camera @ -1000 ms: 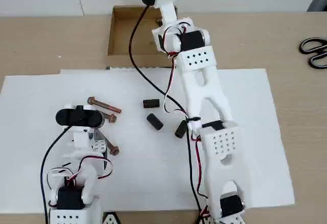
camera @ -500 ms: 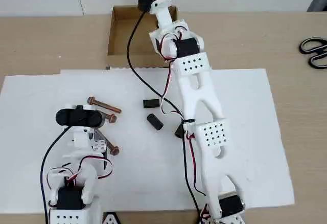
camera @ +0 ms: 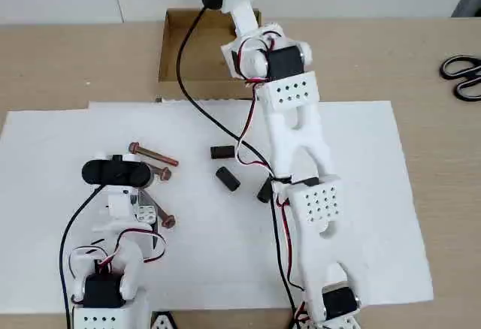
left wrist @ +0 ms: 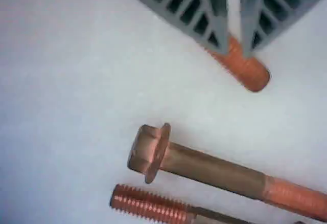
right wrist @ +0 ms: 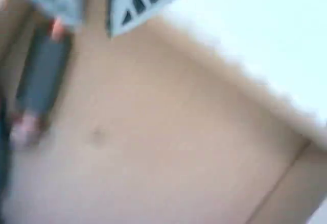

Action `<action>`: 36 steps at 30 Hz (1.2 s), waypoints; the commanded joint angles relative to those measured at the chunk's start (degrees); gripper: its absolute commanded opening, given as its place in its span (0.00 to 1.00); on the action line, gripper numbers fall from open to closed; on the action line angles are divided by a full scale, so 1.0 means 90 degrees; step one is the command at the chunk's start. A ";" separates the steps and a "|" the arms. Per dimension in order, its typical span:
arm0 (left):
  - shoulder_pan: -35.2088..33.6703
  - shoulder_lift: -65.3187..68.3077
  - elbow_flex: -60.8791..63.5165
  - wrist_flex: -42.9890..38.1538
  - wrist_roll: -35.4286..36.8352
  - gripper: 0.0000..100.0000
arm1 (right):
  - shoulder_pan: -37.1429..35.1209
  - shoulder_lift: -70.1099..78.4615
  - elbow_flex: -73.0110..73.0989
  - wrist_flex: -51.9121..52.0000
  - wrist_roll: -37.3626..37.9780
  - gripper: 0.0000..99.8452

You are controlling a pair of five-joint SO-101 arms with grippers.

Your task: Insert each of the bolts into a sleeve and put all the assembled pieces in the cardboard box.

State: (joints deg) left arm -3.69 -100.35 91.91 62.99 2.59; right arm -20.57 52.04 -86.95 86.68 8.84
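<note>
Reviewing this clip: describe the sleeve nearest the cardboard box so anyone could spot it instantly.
Start at the white paper sheet beside the open brown cardboard box; three short black tubular sleeves lie near its middle. Yours is the box-side sleeve, lying level across the sheet, while the other two sleeves slant.

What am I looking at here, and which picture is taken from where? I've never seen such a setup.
Two small robot arms sit at a table. One picture looks down from above; the other two come from cameras on each arm's wrist. On the white paper lie copper-coloured bolts and black sleeves; scissors rest aside on the table. The left claw sits over the threaded end of a bolt. The right claw, open, hangs over the cardboard box, near a blurred dark piece, probably a sleeved bolt.
</note>
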 commanded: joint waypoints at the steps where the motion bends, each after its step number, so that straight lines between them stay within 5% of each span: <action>1: -0.0039 -0.0049 -0.0024 -0.0186 0.0010 0.01 | 0.0005 -0.0952 -0.0283 0.0855 0.0029 0.00; 10: -0.0020 -0.0039 -0.0024 -0.0215 0.0010 0.01 | 0.0151 -0.2291 0.0332 0.1158 -0.0635 0.00; 21: -0.0039 -0.0039 -0.0005 -0.0215 0.0176 0.01 | -0.0015 -0.6081 0.5783 0.1099 -0.0625 0.00; 29: -0.0049 -0.0049 -0.0005 -0.0215 0.0186 0.01 | -0.0024 -0.7341 0.8664 0.1099 -0.0674 0.00; 36: -0.0049 -0.0049 -0.0005 -0.0215 0.0186 0.01 | -0.0024 -0.7497 1.0432 0.1099 -0.2745 0.01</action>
State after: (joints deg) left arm -3.69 -100.35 92.26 62.29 3.91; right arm -20.48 -13.27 2.99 96.70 -8.48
